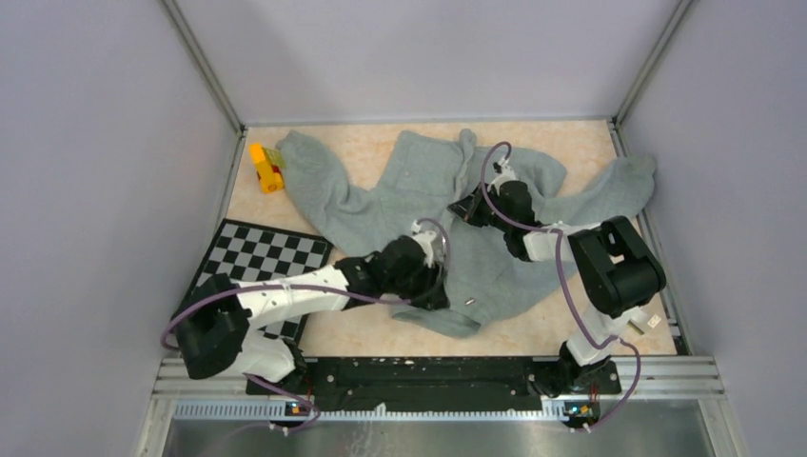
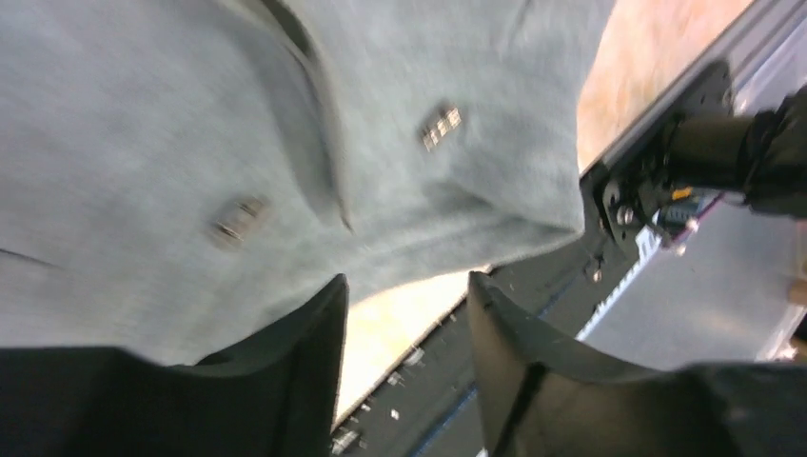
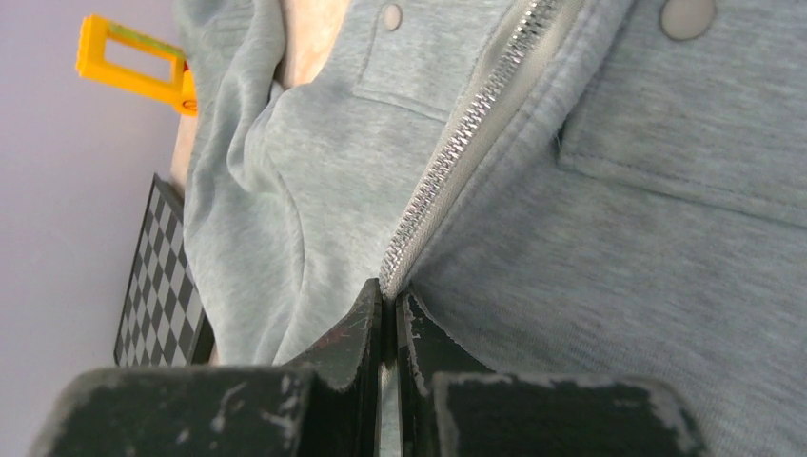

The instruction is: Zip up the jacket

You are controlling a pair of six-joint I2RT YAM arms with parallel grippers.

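Right tool (image 3: 388, 303) clamped on jacket (image 3: 619, 238) zipper (image 3: 466, 124), checkerboard (image 3: 157, 276), yellow toy (image 3: 133, 67)

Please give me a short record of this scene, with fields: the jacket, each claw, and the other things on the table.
jacket: grey, spread on the table, sleeves out to both sides
left claw: open, at the near hem, holding nothing
right claw: shut on the zipper, mid front
other things: yellow object, far left; checkerboard, near left
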